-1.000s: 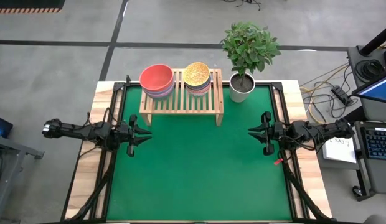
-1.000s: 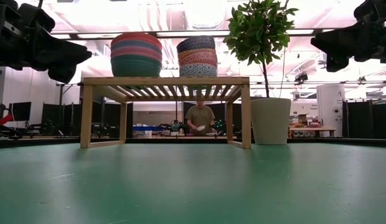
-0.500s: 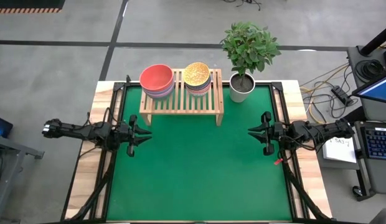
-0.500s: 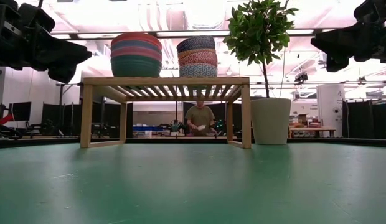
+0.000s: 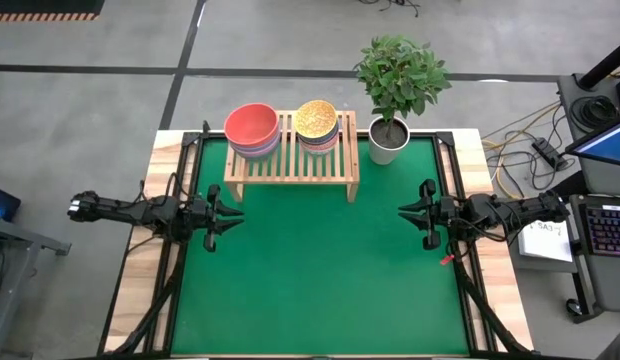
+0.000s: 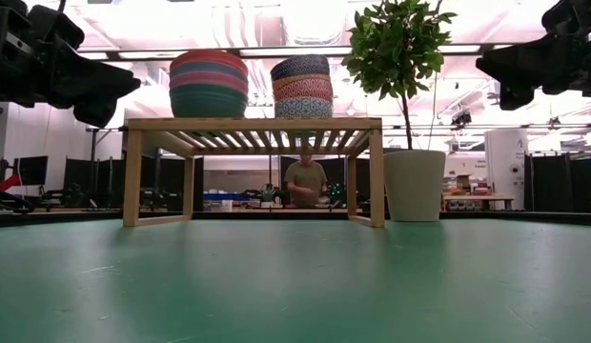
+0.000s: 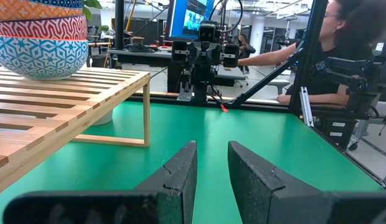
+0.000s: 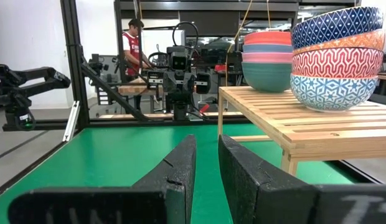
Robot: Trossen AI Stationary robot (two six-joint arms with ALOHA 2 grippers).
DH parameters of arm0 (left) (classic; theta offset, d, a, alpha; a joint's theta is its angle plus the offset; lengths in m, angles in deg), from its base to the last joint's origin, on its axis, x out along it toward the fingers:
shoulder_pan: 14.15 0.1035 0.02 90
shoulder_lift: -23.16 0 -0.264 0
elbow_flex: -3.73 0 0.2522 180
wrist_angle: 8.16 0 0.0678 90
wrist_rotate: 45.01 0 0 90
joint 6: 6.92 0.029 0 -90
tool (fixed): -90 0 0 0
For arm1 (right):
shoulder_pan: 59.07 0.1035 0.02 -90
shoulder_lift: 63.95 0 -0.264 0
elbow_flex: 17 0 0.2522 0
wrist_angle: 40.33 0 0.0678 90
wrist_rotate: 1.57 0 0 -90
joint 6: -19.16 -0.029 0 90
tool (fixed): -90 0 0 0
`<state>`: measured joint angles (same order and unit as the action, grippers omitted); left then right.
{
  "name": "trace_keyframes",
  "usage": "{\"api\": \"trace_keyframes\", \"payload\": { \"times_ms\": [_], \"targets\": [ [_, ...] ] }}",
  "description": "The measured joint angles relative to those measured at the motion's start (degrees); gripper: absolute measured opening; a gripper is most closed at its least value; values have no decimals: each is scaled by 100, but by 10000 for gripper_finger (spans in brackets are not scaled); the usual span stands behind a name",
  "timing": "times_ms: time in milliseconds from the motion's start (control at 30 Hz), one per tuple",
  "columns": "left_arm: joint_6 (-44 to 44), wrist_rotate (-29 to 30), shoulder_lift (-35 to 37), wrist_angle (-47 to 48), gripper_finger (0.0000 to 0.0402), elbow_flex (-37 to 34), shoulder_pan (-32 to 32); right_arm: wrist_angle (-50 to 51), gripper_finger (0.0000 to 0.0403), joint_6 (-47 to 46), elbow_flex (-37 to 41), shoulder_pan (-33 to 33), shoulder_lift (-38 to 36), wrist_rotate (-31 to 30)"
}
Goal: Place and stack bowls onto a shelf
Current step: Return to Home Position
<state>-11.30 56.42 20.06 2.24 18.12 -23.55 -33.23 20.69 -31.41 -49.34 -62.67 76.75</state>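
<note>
Two bowl stacks stand on the slatted top of the light-wood shelf [image 5: 290,165] at the table's far side. The larger plain bowls [image 5: 252,130], red on top and teal at the bottom [image 6: 208,86], are at the shelf's left end. The smaller patterned bowls [image 5: 317,125], yellow on top, stand beside them [image 6: 301,88] [image 8: 336,56]. My left gripper [image 5: 230,215] hovers nearly closed above the mat near the left edge. My right gripper [image 5: 405,212] hovers nearly closed near the right edge. The two face each other and hold nothing.
A white plant pot [image 5: 388,140] with a leafy small tree stands just right of the shelf. The shelf's right half [image 5: 342,150] carries the patterned bowls. The green mat [image 5: 320,280] lies between and in front of the arms. People are in the room beyond the table [image 6: 305,181] [image 7: 330,56].
</note>
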Motion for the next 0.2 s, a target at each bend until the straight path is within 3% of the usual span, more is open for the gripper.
{"api": "trace_keyframes", "payload": {
  "times_ms": [200],
  "targets": [
    [2,1,0,1,73,0,2,0,59,14,2,-2,0,0]
  ]
}}
